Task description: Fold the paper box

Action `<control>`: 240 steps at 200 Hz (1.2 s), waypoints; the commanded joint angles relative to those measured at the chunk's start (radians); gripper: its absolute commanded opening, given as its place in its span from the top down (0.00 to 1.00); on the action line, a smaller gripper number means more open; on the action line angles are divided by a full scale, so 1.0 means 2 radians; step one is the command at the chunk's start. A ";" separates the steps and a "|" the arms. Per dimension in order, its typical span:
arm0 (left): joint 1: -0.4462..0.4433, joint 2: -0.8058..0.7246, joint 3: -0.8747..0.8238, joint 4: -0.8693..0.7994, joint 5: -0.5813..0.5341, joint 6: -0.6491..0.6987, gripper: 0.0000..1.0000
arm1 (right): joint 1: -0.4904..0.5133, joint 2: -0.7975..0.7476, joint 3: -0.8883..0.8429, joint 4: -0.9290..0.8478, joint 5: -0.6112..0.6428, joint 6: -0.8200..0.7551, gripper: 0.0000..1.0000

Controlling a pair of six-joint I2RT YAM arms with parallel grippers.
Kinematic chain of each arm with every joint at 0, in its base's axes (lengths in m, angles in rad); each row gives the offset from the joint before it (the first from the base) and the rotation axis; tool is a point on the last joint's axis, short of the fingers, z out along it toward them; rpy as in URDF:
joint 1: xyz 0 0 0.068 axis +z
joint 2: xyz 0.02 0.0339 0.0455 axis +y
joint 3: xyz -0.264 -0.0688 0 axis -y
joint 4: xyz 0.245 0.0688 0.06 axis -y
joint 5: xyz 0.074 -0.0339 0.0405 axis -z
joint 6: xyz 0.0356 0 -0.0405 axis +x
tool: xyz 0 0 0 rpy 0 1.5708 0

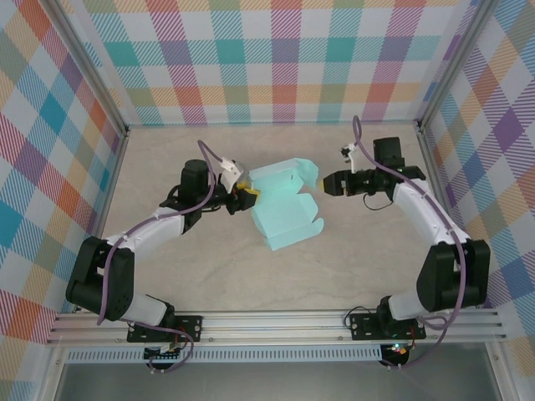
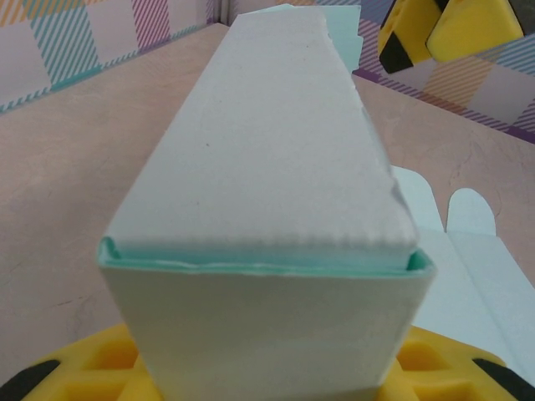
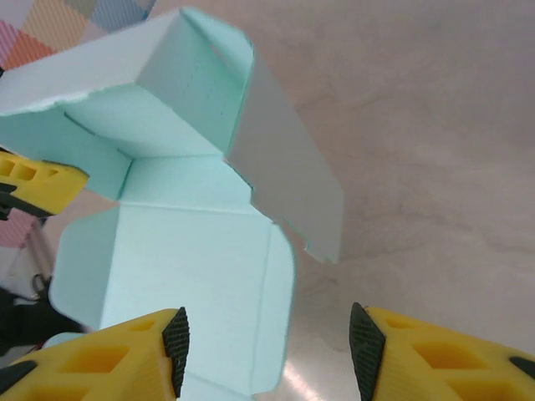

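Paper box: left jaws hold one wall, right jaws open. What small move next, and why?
Probably ease the right gripper forward and close on the raised flap of the paper box. Its jaws stand open, gripping nothing, while the left gripper seems to clamp the opposite side, so the box looks steadied for folding.

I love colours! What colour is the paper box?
The paper box is pale mint-turquoise, clearest in the right wrist view.
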 commanded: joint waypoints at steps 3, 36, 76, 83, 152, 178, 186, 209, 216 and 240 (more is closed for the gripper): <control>-0.005 -0.017 0.017 -0.005 0.029 0.011 0.93 | -0.013 -0.026 -0.031 0.068 0.091 -0.040 0.47; -0.005 -0.019 0.020 -0.009 0.055 0.012 0.93 | 0.000 -0.038 -0.081 0.169 0.090 -0.071 0.49; -0.005 -0.021 0.026 -0.017 0.072 0.015 0.93 | 0.046 -0.019 -0.097 0.204 0.068 -0.130 0.50; -0.005 -0.020 0.027 -0.019 0.073 0.016 0.93 | 0.049 -0.015 -0.094 0.204 0.055 -0.134 0.50; -0.004 -0.011 0.034 -0.022 0.085 0.019 0.93 | 0.065 0.000 -0.072 0.200 0.024 -0.120 0.48; -0.005 -0.010 0.033 -0.019 0.088 0.020 0.93 | 0.070 0.017 -0.054 0.191 0.038 -0.117 0.47; -0.005 -0.011 0.034 -0.019 0.088 0.020 0.93 | 0.070 0.021 -0.050 0.191 0.040 -0.114 0.47; -0.005 -0.011 0.034 -0.022 0.087 0.021 0.93 | 0.072 0.026 -0.042 0.194 0.022 -0.104 0.47; -0.005 -0.012 0.034 -0.024 0.087 0.021 0.93 | 0.073 0.026 -0.039 0.192 0.014 -0.101 0.46; -0.005 -0.012 0.036 -0.031 0.077 0.020 0.93 | 0.074 0.022 -0.029 0.166 -0.043 -0.114 0.44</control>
